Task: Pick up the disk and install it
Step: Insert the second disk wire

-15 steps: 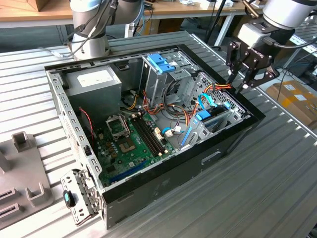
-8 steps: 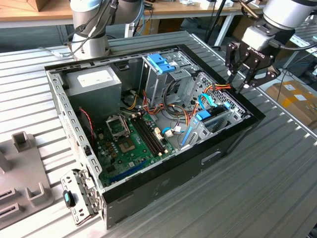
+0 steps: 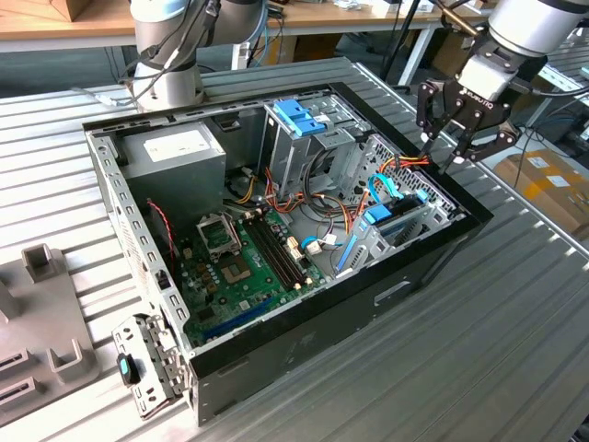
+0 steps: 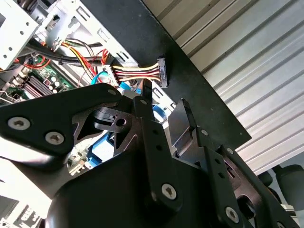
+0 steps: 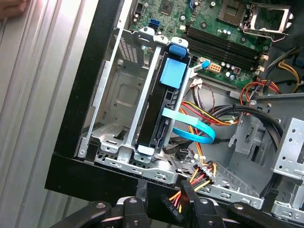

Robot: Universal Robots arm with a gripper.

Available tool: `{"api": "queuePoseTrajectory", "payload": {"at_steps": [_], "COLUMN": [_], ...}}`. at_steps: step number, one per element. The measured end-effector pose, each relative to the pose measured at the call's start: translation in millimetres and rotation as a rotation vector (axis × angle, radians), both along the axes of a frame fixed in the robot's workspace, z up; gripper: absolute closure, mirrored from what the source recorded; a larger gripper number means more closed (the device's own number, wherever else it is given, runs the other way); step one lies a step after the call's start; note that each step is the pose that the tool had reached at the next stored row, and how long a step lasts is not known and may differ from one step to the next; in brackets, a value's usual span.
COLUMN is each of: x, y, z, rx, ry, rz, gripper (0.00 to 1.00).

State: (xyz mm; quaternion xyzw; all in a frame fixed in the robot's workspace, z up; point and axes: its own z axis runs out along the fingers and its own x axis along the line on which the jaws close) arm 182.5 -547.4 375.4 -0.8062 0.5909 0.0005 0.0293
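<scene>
The gripper (image 3: 457, 147) hangs over the black rim of the open computer case (image 3: 433, 267), at the exterior view's right, above the corner where the drive bays sit. In the second wrist view its two black fingers (image 4: 145, 107) stand apart with nothing between them, so the hand is released and empty. Just past the fingertips in that view a black power connector (image 4: 162, 72) on red, yellow and black wires juts over the case edge; in the first wrist view the same connector (image 5: 172, 208) lies between the fingertips at the case's rim.

Below the gripper, the disk (image 5: 159, 111) stands on edge in a slot of the metal drive cage (image 5: 116, 104), dark-sided, with its blue rail tab (image 5: 173, 71) at the end nearest the motherboard (image 5: 223, 28). A light blue data cable (image 5: 192, 129) curls beside it. In the exterior view the disk (image 3: 394, 219) appears inside the case's near right corner, with a grey power supply (image 3: 175, 152) and a blue-topped cage (image 3: 299, 120) farther back.
</scene>
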Motion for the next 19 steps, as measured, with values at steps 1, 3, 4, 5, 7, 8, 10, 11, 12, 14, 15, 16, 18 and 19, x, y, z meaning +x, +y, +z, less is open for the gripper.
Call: {"api": "queuePoseTrajectory", "payload": {"at_steps": [1,3,4,5,7,8,10,11,12,14,15,16,18,19], "x": [0.0,0.0,0.0,0.0,0.0,0.0,0.0,0.0,0.3,1.3,2.4,4.6,6.0,6.0], "y": [0.2,0.3,0.3,0.3,0.4,0.4,0.4,0.4,0.5,0.6,0.6,0.6,0.6,0.6], "z": [0.0,0.0,0.0,0.0,0.0,0.0,0.0,0.0,0.0,0.0,-0.1,-0.2,-0.4,-0.5], "rx": [-0.0001,0.0,-0.0001,0.0,0.0,0.0,0.0,0.0,0.0,-0.0002,0.0,0.0,0.0,0.0], "ry": [0.0,0.0,0.0,0.0,0.0,0.0,0.0,0.0,0.0,-0.0001,0.0,0.0,0.0,0.0], "rz": [0.0,0.0,0.0,0.0,0.0,0.0,0.0,0.0,0.001,0.005,0.007,0.02,0.053,0.068], "gripper": [0.58,0.58,0.58,0.58,0.58,0.58,0.58,0.58,0.58,0.58,0.58,0.58,0.58,0.58]}}
